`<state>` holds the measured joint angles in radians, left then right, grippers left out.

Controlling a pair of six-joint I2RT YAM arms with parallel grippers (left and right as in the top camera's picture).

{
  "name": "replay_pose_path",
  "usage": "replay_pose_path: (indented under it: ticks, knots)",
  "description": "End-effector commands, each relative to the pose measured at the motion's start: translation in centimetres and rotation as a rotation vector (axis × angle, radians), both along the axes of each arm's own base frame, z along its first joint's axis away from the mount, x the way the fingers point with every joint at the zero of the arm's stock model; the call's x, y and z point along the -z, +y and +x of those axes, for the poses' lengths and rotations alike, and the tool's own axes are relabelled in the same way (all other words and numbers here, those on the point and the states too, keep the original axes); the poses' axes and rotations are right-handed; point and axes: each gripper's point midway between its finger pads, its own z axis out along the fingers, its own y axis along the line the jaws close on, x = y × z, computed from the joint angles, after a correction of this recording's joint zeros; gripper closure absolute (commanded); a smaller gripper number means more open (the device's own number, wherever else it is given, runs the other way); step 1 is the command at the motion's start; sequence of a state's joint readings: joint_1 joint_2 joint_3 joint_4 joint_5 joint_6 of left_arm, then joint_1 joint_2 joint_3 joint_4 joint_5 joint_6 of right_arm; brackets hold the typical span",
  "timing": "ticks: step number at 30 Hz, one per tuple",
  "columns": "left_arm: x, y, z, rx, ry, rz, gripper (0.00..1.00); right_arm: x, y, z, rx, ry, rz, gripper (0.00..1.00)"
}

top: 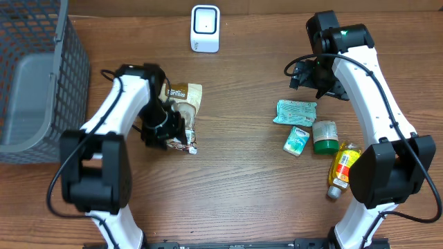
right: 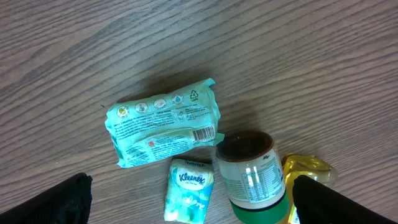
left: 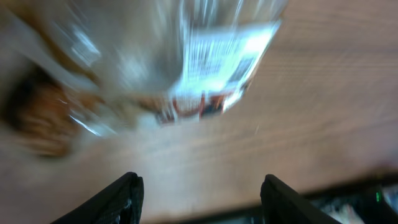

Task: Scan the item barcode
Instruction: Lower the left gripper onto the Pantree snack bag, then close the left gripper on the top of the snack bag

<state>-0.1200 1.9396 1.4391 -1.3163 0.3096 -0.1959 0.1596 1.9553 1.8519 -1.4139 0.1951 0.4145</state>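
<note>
Left wrist view gives us the left tool (left: pixel 201 182) with its fingers apart, bare tabletop (left: pixel 205 149) between them and the blurred snack bag (left: pixel 186 56) just ahead, barcode label showing. We judge the step to be the pick-up: the tool must settle around the bag's edge and clamp, then lift and turn the label toward the scanner (top: pixel 205 28) at the far edge. Open wood lies between them; the wire basket (top: pixel 41 76) stands well left. Our right tool (right: pixel 191 186) hangs wide apart, empty, above the teal packet (right: pixel 163 130).
</note>
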Motion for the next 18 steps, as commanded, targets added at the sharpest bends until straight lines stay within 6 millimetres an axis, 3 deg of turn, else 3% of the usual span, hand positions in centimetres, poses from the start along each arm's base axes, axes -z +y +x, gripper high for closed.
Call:
replay_pose_path:
  ticks: [1,7,15,18]
  knots:
    - [-3.0,2.2,4.1,-0.037,-0.237,0.103,0.37,-1.0,0.0,0.4,0.002,-0.034,-0.008,0.00]
    - [-2.0,3.0,8.6,-0.068,-0.396,0.164,0.32,-1.0,0.0,0.4,0.002,-0.034,-0.007,0.00]
    - [1.0,2.9,8.5,-0.063,-0.325,0.171,0.30,-1.0,0.0,0.4,0.002,-0.034,-0.008,0.00]
    - [1.3,2.6,8.1,-0.062,-0.300,0.152,0.28,-1.0,0.0,0.4,0.002,-0.034,-0.008,0.00]
